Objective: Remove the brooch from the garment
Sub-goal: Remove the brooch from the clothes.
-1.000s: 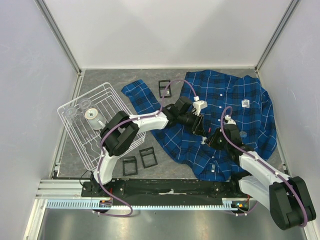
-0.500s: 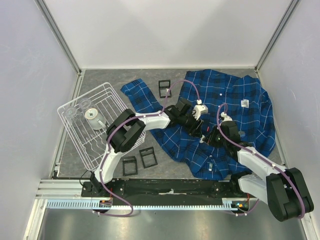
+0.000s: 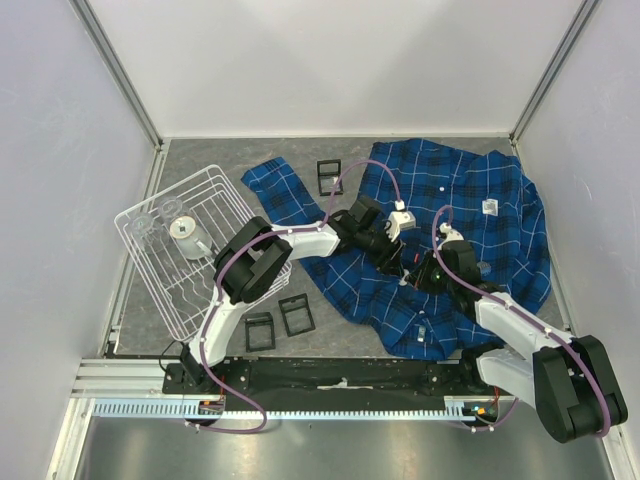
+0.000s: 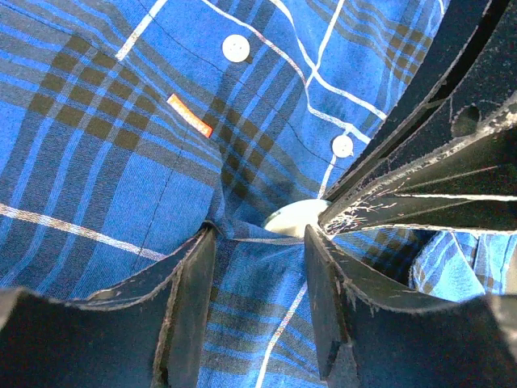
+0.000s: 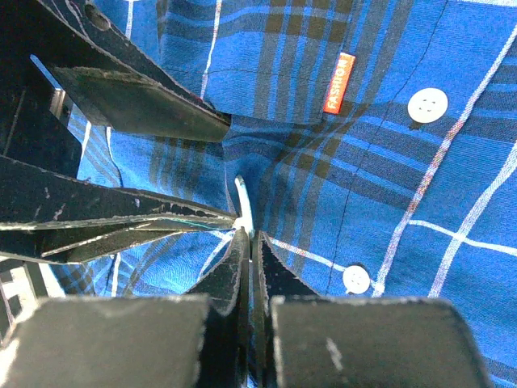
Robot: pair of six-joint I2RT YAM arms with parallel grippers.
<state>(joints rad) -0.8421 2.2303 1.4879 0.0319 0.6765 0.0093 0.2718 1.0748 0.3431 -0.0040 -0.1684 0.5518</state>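
Shirt (image 3: 470, 200) lies spread and rumpled over the right half of the grey table (image 3: 200, 160), one sleeve trailing left toward the middle. Both arms meet over the shirt's front, near its lower middle. Left claw (image 4: 258, 242): partly open, its two fingers (image 4: 186, 307) set down on the cloth with a puckered fold of plaid standing between them; they press on the fabric rather than clamp it. Brooch (image 4: 292, 218): small pale disc, seen mostly edge-on, sitting at the far end of that fold, just below a white button (image 4: 342, 145) on the placket. Whether its pin is through the cloth cannot be told. Right claw (image 5: 246, 238): fingers drawn almost together, with only the thin pale rim of the brooch between the tips, so it has hold of the brooch. In the left wrist view the right claw's fingers come in from the right and end at the disc. An orange label (image 5: 339, 82) reading FASHION is sewn on just beyond the brooch, and a second button (image 5: 427, 104) lies farther along. Elsewhere on the table: a white wire basket (image 3: 190, 180) at the left holding a clear cup (image 3: 185, 232), two black square frames (image 3: 296, 314) near the front edge and another (image 3: 330, 177) by the sleeve.
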